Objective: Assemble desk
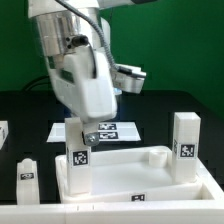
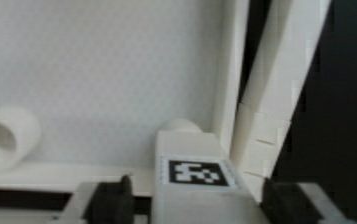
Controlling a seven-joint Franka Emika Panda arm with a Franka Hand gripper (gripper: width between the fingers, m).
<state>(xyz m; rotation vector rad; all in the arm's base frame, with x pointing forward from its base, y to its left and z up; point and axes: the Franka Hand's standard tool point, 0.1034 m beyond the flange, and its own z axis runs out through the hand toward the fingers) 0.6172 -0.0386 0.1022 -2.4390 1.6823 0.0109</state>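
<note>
The desk panel (image 1: pixel 150 178) lies flat on the black table with its rim up. A white block leg (image 1: pixel 78 155) with a square tag stands upright at the panel's corner on the exterior view's left. My gripper (image 1: pixel 86 134) comes down on that leg's top and is shut on it. In the wrist view the tagged leg (image 2: pixel 196 172) sits between my two dark fingers (image 2: pixel 107 200), with the gripper (image 2: pixel 205 205) over the panel floor (image 2: pixel 122 70). A round corner socket (image 2: pixel 1 135) shows beside it. A second leg (image 1: pixel 184 146) stands upright at the panel's corner on the exterior view's right.
A third white leg (image 1: pixel 27 178) lies on the table off the panel, at the exterior view's left. The marker board (image 1: pixel 112 129) lies behind the panel. A small white piece (image 1: pixel 3 133) shows at the frame's edge. The panel's raised rim (image 2: pixel 281 80) runs close beside the held leg.
</note>
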